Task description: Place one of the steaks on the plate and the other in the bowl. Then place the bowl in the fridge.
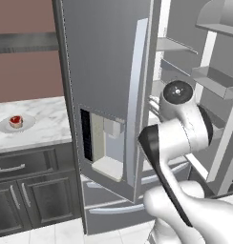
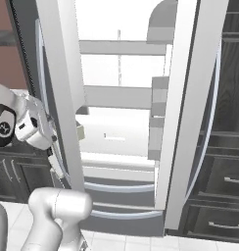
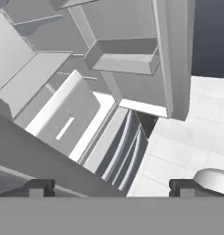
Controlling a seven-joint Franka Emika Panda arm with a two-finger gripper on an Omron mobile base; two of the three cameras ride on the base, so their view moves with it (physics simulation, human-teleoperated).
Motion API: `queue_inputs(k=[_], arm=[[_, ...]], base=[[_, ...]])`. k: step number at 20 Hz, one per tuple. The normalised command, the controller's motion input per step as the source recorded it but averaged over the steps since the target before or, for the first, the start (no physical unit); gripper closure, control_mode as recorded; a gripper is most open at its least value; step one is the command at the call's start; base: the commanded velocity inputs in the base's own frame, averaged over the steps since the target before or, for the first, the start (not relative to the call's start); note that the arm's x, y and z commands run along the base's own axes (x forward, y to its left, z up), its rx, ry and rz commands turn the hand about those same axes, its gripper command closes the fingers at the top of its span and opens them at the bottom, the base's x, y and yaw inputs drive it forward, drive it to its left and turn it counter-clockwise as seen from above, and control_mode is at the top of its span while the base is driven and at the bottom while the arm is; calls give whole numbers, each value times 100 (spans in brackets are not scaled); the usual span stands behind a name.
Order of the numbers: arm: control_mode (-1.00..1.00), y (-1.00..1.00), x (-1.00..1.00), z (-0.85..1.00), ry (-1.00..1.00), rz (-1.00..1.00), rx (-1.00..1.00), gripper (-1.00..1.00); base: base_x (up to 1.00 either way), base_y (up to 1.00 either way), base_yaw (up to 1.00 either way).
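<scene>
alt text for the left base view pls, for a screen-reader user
A tall grey stainless fridge stands with its doors open, showing white shelves, while the white robot arm reaches toward the opening. At far left, a small red food item sits on a round light-grey plate on a white marble counter above dark cabinets.

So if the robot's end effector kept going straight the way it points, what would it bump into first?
Probably the fridge: the open end effector points toward its lower white interior and bottom drawers, though depth is hard to judge.
</scene>
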Motion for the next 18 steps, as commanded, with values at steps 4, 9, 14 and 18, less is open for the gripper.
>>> queue_inputs(k=[4,9,14,18], arm=[[-100,-65,16,-7,-3,0,54,-100],[-100,-40,59,-6,0,-1,47,-100],[-100,-3,65,-7,0,0,35,-100],[-100,2,71,-11,0,7,12,-100]], base=[[0,0,0],[0,0,0],[0,0,0],[0,0,0]])
